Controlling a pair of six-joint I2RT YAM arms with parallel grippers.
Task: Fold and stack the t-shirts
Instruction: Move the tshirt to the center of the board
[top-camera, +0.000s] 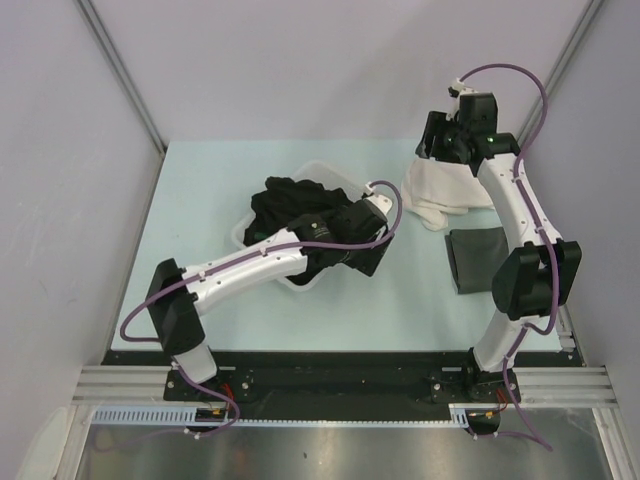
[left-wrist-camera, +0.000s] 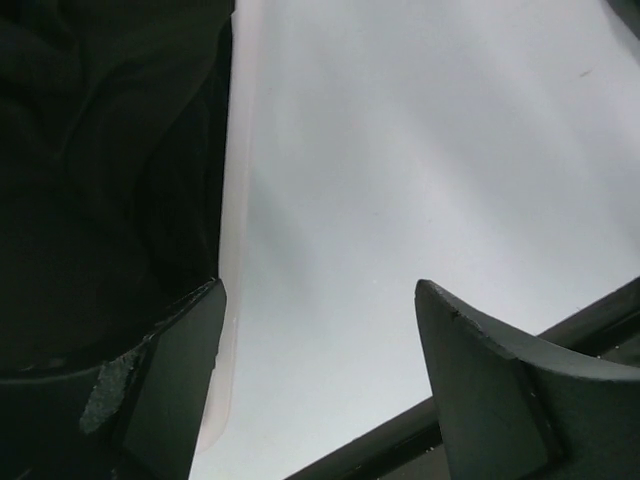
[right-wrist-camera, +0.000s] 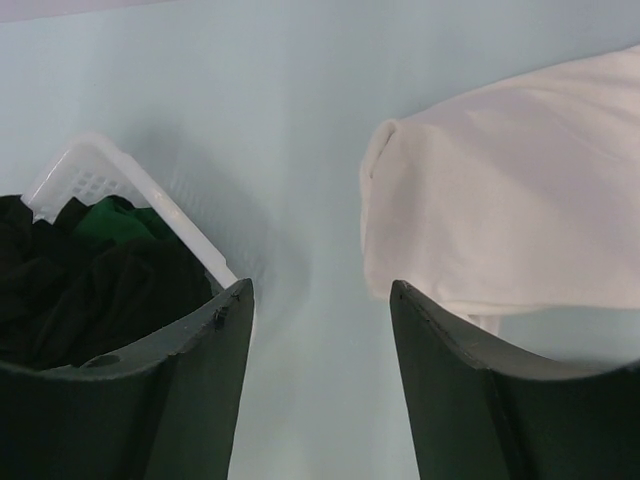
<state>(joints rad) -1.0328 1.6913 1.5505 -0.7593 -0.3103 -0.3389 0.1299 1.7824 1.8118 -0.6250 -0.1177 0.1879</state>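
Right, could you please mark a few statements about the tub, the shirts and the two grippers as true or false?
1. The white tub holds black clothes. True.
2. The right gripper is clamped on the cream-white shirt. False: its jaws stand open with bare table between them, and the shirt lies off to one side.
3. The dark grey shirt lies on the table, outside the tub. True.
4. The left gripper hovers over the cream-white shirt. False: it is at the tub, open, beside the black clothes.
5. A green cloth shows among the clothes in the tub. True.
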